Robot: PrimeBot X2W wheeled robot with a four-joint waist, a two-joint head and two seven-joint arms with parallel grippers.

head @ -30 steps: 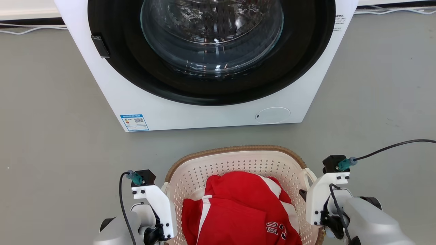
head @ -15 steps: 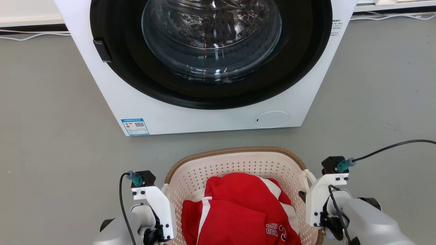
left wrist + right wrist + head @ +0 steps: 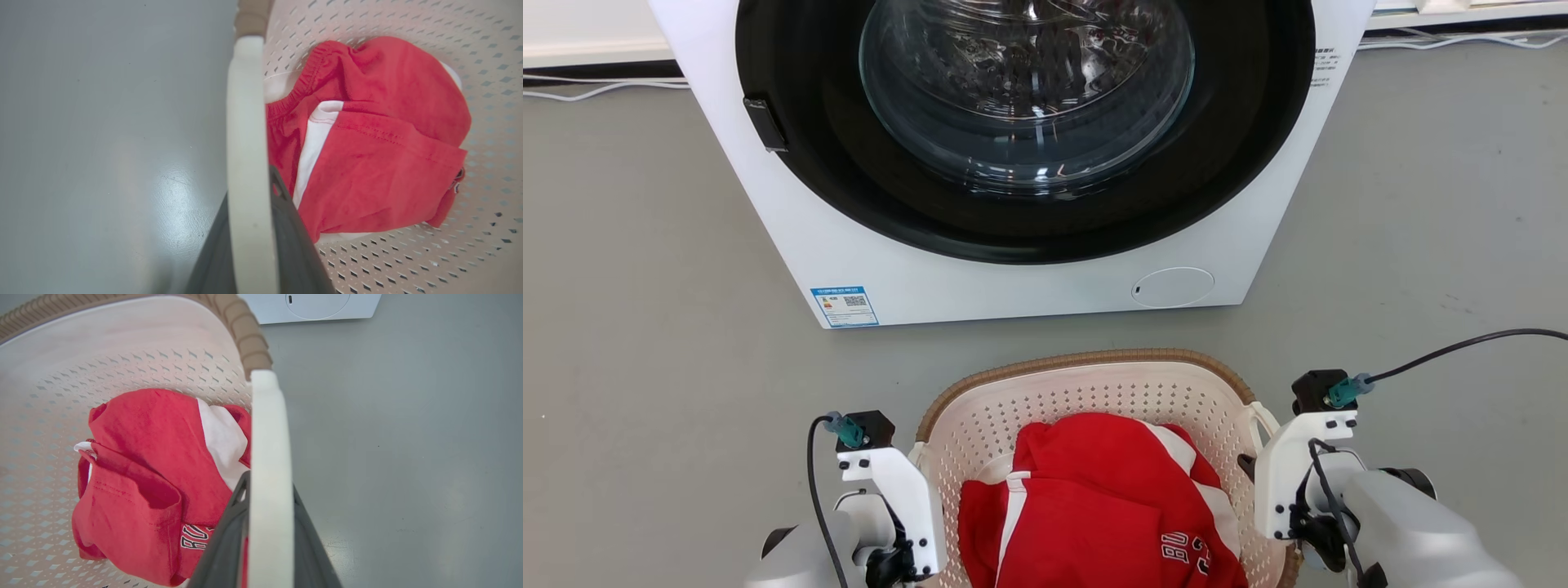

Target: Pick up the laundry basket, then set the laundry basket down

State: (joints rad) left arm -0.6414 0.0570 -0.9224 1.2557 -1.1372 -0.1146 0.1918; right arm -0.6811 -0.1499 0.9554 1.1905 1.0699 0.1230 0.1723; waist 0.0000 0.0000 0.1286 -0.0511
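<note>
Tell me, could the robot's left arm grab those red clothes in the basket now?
Probably not yet: the left pincer is shut on the white handle of the laundry basket, so it is occupied. The red clothes lie just inside, uncovered, should it let go.

Partial letters, perhaps "BU", mark the red garment (image 3: 1086,490); the blue label (image 3: 845,305) on the washing machine (image 3: 1013,286) is unreadable.

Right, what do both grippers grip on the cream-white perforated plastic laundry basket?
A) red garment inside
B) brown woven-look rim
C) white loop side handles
C: the left gripper and right gripper each clamp a white loop handle of the laundry basket, as both wrist views show.
</note>
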